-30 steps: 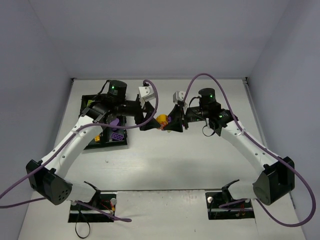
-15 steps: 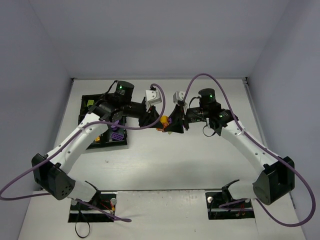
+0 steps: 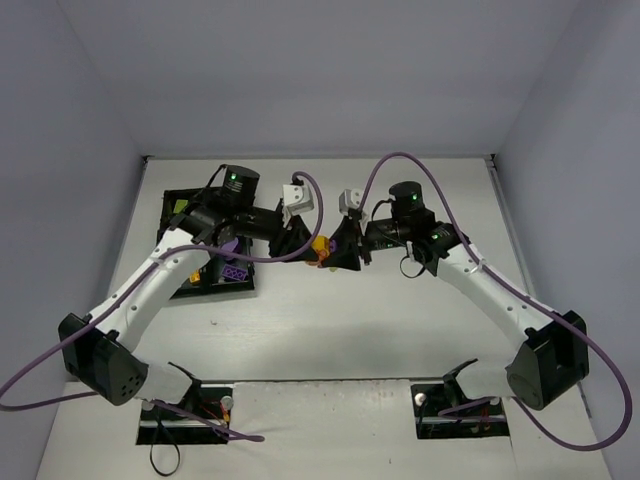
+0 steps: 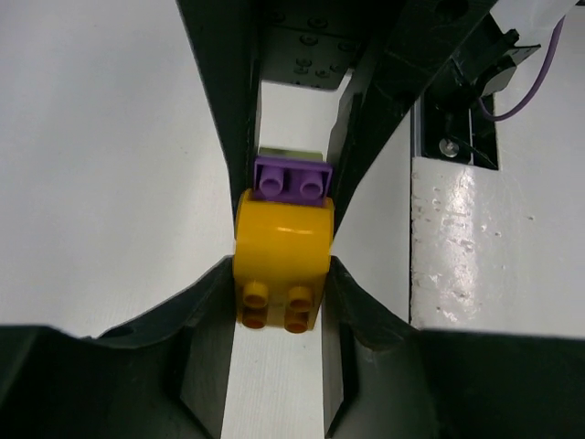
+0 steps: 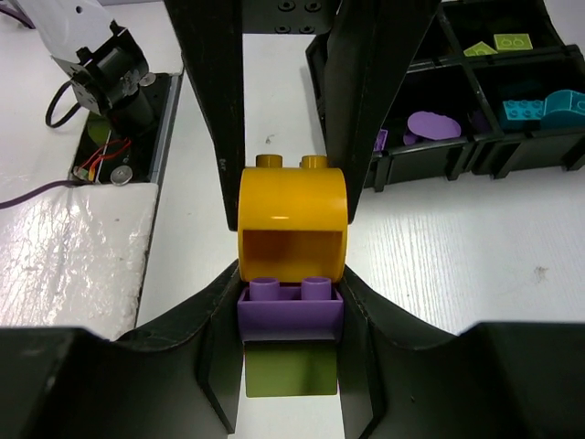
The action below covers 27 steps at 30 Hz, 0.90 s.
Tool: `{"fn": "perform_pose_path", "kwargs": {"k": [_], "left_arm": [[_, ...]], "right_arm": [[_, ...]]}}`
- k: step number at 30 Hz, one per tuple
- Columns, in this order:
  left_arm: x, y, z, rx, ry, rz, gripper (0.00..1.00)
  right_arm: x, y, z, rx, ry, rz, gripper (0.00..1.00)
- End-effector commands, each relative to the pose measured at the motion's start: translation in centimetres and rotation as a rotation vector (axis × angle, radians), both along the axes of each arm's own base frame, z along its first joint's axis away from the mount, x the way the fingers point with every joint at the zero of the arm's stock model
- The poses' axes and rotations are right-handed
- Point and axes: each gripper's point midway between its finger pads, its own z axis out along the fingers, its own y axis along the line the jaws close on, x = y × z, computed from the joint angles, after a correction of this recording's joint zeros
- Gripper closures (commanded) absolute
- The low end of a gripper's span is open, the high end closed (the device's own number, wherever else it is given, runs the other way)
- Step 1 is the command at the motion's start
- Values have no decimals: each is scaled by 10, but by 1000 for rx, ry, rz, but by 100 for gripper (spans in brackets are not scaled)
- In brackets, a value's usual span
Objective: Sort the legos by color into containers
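The orange brick point(image 4: 281, 251) is now off its stack. My left gripper point(image 4: 281, 267) is closed on its flanks, while my right gripper point(image 5: 292, 274) is clamped on the purple brick point(image 5: 291, 311) next to it. A yellow-green piece point(image 5: 291, 370) sits under the purple one, deeper between my right fingers. The bricks are mid-table, between the two wrists and to the right of the tray point(image 3: 243, 290).

A second ago only my right side had the stack, and my left gripper stood apart to its left, nearer the tray. Half a second ago the left arm had swung right to meet it. Now both wrists have drifted slightly left and near, and my left fingers are shut on the orange brick. I read this as pulling the joined bricks apart, since stuck-together colours cannot go into separate compartments. They have separated: the orange brick is off the purple studs.

In the right wrist view the tray lies far right. It holds an oval purple piece point(image 5: 433, 124) in one compartment, cyan bricks point(image 5: 539, 108) in the next and yellow-green ones point(image 5: 498, 43) beyond. I judge the sort well along. The table point(image 3: 330, 320) shows no other loose bricks that I can make out.
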Motion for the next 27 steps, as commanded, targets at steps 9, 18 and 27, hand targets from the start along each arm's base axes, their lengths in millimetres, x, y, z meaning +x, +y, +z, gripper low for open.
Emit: {"fn": "perform_pose_path", "kwargs": {"k": [9, 18, 27], "left_arm": [[25, 70, 34, -44, -127, 232, 100], [109, 211, -20, 119, -27, 1134, 100], [123, 282, -69, 155, 128, 1547, 100]], "right_arm": [[7, -15, -22, -77, 6, -78, 95], [18, -19, -19, -101, -18, -143, 96], [22, -20, -16, -106, -34, -170, 96]]}}
